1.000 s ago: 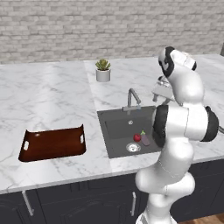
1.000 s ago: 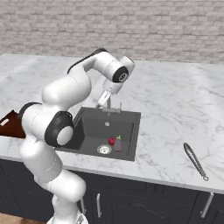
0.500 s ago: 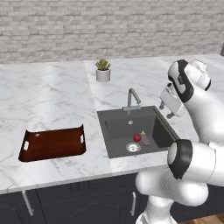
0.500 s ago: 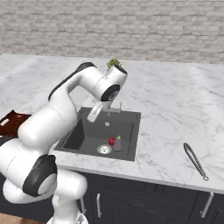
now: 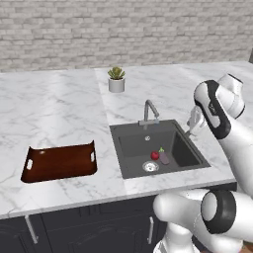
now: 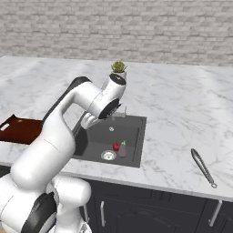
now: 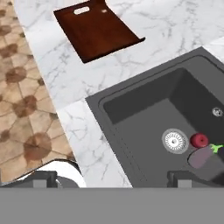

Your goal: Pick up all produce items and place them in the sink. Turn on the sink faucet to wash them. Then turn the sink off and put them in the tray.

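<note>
The gripper (image 7: 112, 179) is spread wide and empty; the red fruit (image 7: 199, 140) and purple vegetable (image 7: 202, 157) lie touching in the sink (image 7: 131, 127), just beyond the right-hand finger. Both are judged light, firm and smooth, hence apt to roll; the fruit is best taken across its middle, the vegetable across its narrow width.

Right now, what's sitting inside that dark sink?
In the sink: a round red fruit and a purple vegetable side by side, next to the silver drain. In the right base view the arm covers the basin's left part.

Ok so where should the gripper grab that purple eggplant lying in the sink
Grip the eggplant across its narrow middle, coming straight down from above. It lies flat on the sink floor, and the red fruit sits close alongside, so lower the fingers carefully.
</note>
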